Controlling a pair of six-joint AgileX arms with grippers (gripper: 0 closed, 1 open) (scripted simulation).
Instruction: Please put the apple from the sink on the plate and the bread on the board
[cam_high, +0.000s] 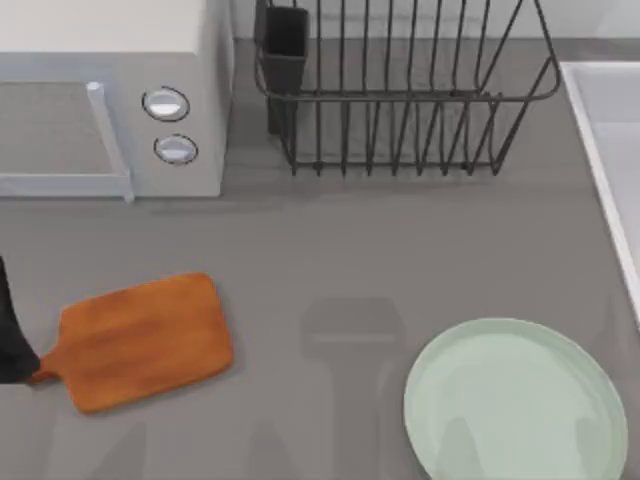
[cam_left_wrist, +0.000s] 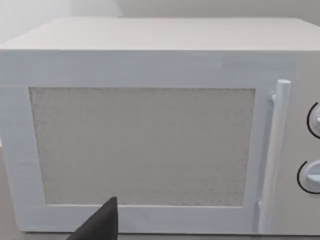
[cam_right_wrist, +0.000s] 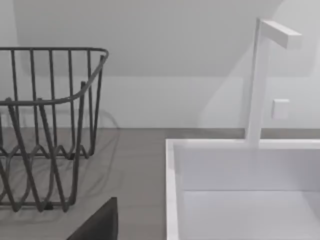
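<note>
Grey worktop (cam_high: 300, 260) stretches under both my arms, and nothing on it has been handled yet. My right gripper (cam_right_wrist: 100, 222) hangs above it facing the sink (cam_right_wrist: 170, 190); whether it is wide or narrow I cannot tell. My left gripper (cam_left_wrist: 100, 225) looks straight at the microwave (cam_left_wrist: 150, 145), its state equally unclear, and the left arm (cam_high: 10, 330) sits far to the left of the plate, touching or just beside the board's handle.

Outward from there: the plate (cam_high: 515, 400) lies bare. The sink's pale rim runs just right of the plate and beyond it, with a faucet (cam_right_wrist: 255, 80) at its back. A wire dish rack (cam_high: 400, 100) stands behind the plate. The board (cam_high: 140, 340) lies well to the plate's left, also bare.

I judge that 0 of the 2 placements are done and the apple comes first. By the task it is in the sink, but where in the basin I cannot tell. The next move calls for my right arm to travel over the rim and look down before descending. Where the bread lies I cannot tell either.

The board's long axis runs nearly across the worktop, slightly tilted, its handle pointing away from the plate.
</note>
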